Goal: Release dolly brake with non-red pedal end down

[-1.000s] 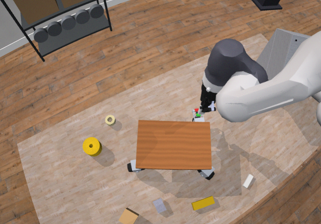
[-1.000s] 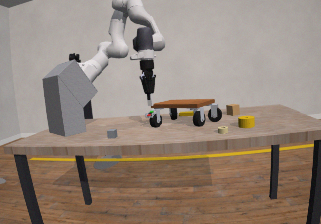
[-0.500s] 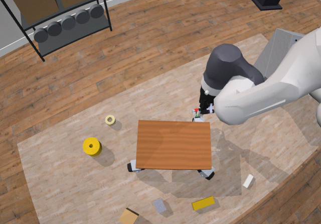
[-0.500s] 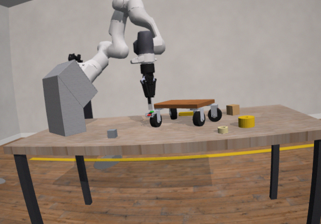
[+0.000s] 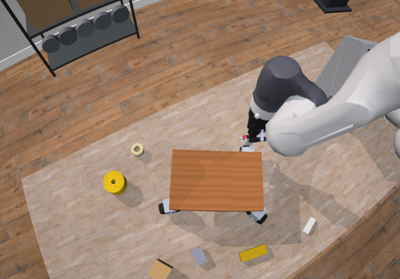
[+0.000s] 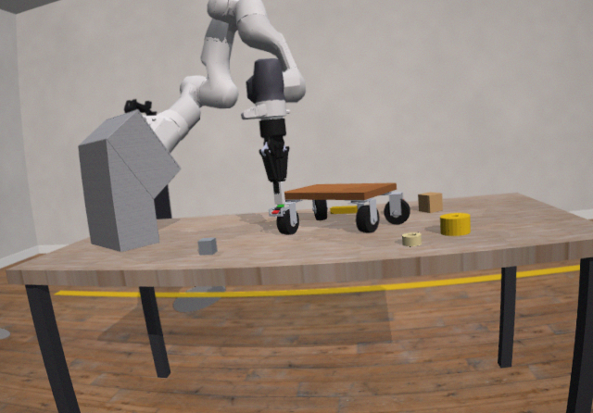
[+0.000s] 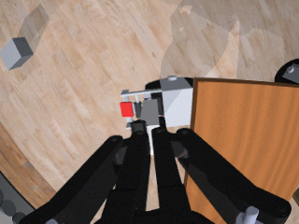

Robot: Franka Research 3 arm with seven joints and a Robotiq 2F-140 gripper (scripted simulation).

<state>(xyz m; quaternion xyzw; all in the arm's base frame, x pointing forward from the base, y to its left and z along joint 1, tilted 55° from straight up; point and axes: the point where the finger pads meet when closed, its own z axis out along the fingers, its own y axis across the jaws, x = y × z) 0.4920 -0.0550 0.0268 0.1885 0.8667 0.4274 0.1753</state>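
Observation:
The dolly [image 5: 216, 179] has a brown wooden deck and stands on four black casters on the table; it also shows in the side view [image 6: 341, 191]. The braked caster [image 6: 287, 220] is at the corner nearest the arm. Its brake pedal [image 6: 276, 208] [image 7: 127, 110] has a red end and a green end, seen in the side view. My gripper [image 7: 150, 111] [image 6: 276, 193] is shut on a light grey block, pointing straight down with the block's lower end right at the pedal's non-red end. In the wrist view the block hides the green end. Whether the block touches it I cannot tell.
A yellow cylinder [image 5: 114, 182] and a pale ring [image 5: 137, 149] lie left of the dolly. A small grey cube [image 6: 207, 245], a yellow bar [image 5: 252, 253], a white block [image 5: 309, 225] and a tan box [image 5: 160, 269] lie around. The grey robot base [image 6: 121, 181] stands nearby.

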